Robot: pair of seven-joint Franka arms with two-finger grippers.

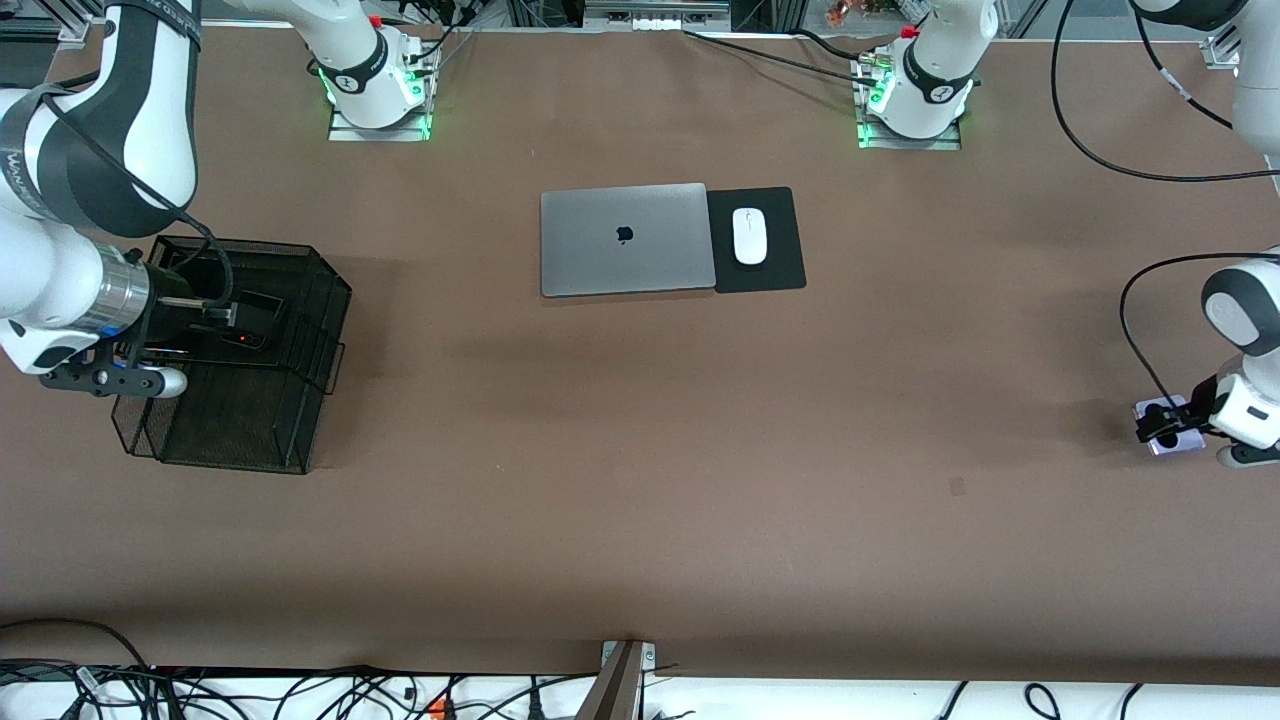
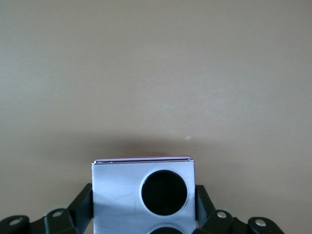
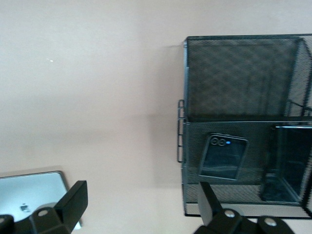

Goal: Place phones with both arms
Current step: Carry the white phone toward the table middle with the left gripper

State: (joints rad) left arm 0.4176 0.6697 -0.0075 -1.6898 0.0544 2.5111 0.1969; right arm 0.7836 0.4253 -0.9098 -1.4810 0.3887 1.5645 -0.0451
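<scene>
A: From the front, what hides in the mesh tray (image 1: 250, 420)?
B: The right gripper (image 1: 225, 315) covers it. Its wrist view shows the long black phone (image 3: 290, 163) beside the small black phone (image 3: 223, 157) inside, jaws spread wide, holding nothing.
A: And the lavender phone (image 1: 1168, 428)?
B: At the left arm's end, near the table (image 1: 640, 480) edge, the left gripper (image 2: 146, 214) clamped on its sides. Bare table lies between tray and laptop (image 1: 627, 240).

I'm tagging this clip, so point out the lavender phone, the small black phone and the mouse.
Lavender phone (image 2: 122, 187): left wrist view, its pale back beside the camera circle.
Small black phone (image 3: 223, 157): right wrist view, centre of its back.
Mouse (image 1: 749, 236): front view, middle of its top.
</scene>
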